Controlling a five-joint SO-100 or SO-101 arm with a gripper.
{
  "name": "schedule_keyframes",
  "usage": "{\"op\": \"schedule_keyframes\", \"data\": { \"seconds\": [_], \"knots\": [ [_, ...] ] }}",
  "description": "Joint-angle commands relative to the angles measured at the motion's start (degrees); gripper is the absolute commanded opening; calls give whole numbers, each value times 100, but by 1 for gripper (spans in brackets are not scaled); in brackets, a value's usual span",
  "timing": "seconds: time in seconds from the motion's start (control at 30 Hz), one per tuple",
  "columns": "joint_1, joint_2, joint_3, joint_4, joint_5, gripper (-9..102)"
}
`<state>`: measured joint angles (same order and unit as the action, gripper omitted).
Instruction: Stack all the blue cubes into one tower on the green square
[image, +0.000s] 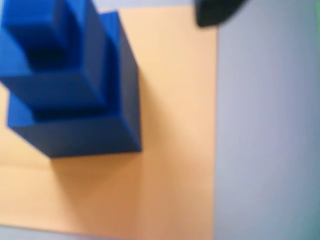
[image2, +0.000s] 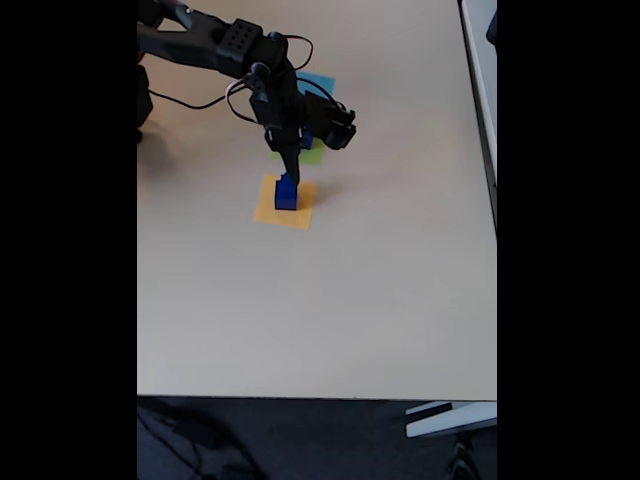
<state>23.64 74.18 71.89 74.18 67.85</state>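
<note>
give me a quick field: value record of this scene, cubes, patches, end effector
blue cubes: tower of blue cubes, larger at the bottom, smaller on top
tower location: on the orange patch, not on the green square
light-blue patch: beyond the green one in the fixed view
end effector: directly above the tower in the fixed view; open or shut cannot be told
surface: pale table

An orange patch (image2: 284, 203) lies on the beige worktop (image2: 380, 290); beyond it, a light-blue patch (image2: 320, 83), apparently partly hidden.
</note>
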Motion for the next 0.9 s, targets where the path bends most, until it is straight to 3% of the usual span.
{"op": "schedule_keyframes", "data": {
  "seconds": [0.0,0.87],
  "knots": [
    [132,255,9,44,-88,28],
    [220,255,158,0,-123,23]
  ]
}}
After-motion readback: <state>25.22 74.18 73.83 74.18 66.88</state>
